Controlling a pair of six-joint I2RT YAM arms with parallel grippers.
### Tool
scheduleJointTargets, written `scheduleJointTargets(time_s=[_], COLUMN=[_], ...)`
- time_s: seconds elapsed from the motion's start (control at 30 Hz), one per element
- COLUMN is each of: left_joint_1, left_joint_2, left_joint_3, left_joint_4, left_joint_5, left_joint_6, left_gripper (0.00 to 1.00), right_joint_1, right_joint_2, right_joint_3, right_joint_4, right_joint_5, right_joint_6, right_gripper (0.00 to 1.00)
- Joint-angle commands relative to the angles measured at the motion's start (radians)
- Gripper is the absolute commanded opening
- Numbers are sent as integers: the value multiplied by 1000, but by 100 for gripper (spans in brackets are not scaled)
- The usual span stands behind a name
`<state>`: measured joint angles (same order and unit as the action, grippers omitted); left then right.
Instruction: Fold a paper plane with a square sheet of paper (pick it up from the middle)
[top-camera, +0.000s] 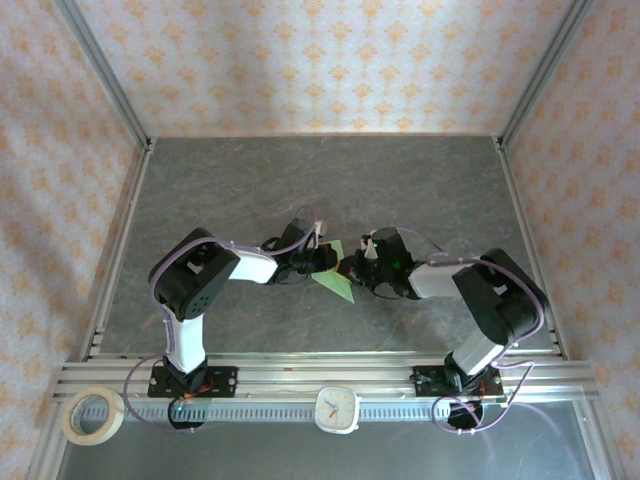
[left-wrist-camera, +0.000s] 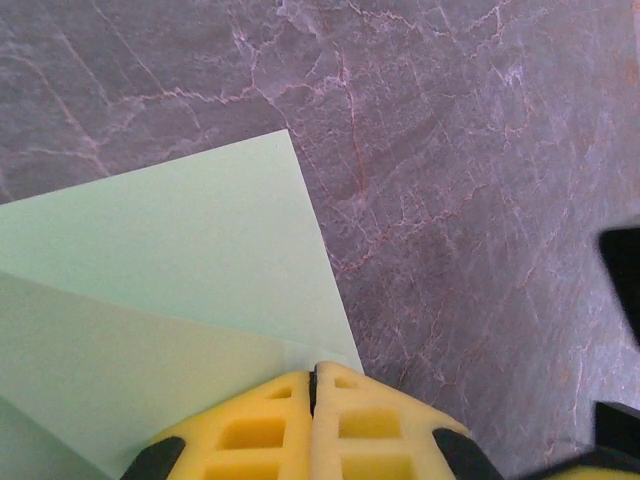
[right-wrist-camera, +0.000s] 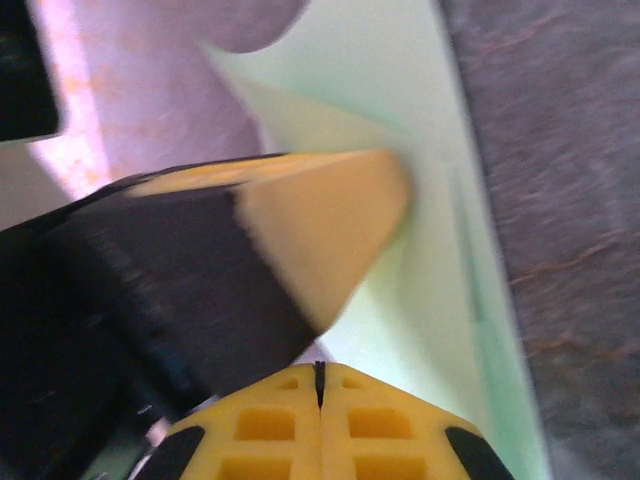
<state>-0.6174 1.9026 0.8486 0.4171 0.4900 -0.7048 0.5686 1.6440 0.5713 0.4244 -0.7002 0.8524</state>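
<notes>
Left wrist view — pale green paper (left-wrist-camera: 190, 230), matte, two overlapping layers.

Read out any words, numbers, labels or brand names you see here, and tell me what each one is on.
No text can be read.
The clock at the near edge: any marks on its face are too small to read.
The paper: plain green, no print.

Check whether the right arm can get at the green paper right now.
Likely yes: the right gripper sits shut right at the green paper, though the left gripper crowds the same spot.
</notes>
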Motion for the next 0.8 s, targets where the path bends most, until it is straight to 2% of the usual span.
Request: scheduleJointTargets(time_s=[0.0, 0.1, 0.27, 0.4, 0.6, 0.77], left_joint_1=[-4, -4, -3, -4, -19, -52], left_joint_2=[42, 38, 17, -83, -152, -129], left_joint_3=[-13, -3, 29, 36, -39, -61], left_joint_4=[-52, -54, -80, -103, -72, -39], left_joint_5=[-20, -14, -11, -13, 23, 35], left_joint_6=[18, 22, 41, 50, 7, -27], left_gripper=[3, 3, 6, 10, 6, 5], right_joint_1=[-3, -3, -2, -3, -3, -3], right_joint_2=[65, 85, 83, 35, -19, -10], right_joint_3=[2, -45, -126, -127, -112, -113], right_joint_4=[-97, -129, -98, -157, -227, -220], right_joint_5=[78, 131, 109, 88, 79, 74], right_joint_6=[-37, -55, -65, -117, -156, -156], right_gripper=[0, 0, 0, 0, 0, 0])
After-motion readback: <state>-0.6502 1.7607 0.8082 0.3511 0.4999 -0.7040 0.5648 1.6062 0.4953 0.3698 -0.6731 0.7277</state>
